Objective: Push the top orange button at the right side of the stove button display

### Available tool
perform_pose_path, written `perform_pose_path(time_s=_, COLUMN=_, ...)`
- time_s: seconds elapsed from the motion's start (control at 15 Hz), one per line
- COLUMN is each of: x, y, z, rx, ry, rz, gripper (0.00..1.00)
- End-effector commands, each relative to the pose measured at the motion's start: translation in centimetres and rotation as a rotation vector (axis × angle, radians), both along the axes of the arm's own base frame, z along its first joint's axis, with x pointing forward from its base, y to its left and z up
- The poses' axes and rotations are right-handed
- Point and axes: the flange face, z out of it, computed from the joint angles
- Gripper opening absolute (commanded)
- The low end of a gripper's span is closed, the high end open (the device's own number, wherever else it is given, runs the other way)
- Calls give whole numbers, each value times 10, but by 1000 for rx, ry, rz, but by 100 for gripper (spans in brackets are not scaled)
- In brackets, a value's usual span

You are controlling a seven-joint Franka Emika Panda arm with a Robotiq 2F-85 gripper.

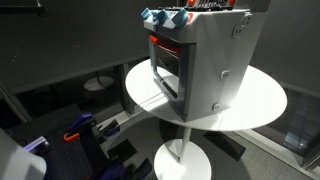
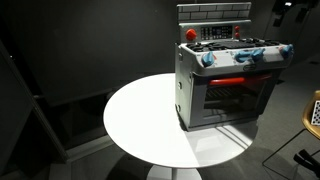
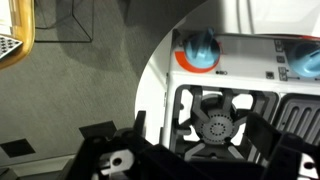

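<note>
The grey toy stove (image 2: 228,95) stands on the far side of a round white table (image 2: 140,120). It has a dark oven window, an orange-red strip and blue knobs on top, and it shows in both exterior views (image 1: 205,60). Its back panel (image 2: 213,32) carries a dark button display with small orange buttons at its right end (image 2: 238,31). In the wrist view my gripper (image 3: 200,135) is open and empty. It hangs above a black burner grate (image 3: 215,122), with blue knobs (image 3: 198,48) beyond. The display is out of the wrist view. The gripper is not clear in the exterior views.
The table edge (image 1: 262,105) lies close around the stove. Dark equipment with blue parts (image 1: 85,130) and cables sit on the floor below. A wooden object (image 3: 10,40) stands on the carpet off the table, also at the frame edge in an exterior view (image 2: 314,115).
</note>
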Motion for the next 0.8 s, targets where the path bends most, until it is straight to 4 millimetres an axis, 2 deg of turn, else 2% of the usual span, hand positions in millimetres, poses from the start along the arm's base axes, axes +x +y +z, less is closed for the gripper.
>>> perform_pose_path(time_s=0.0, x=-16, y=-2, z=5, rx=22, ry=68, rz=6, gripper=100)
perform_pose_path(time_s=0.33, x=-15, y=-5, z=-6, rx=47, ry=118, rz=21, gripper=100)
perform_pose_path(time_s=0.73, x=-13, y=-3, z=-10, rx=22, ry=110, rz=6, gripper=100)
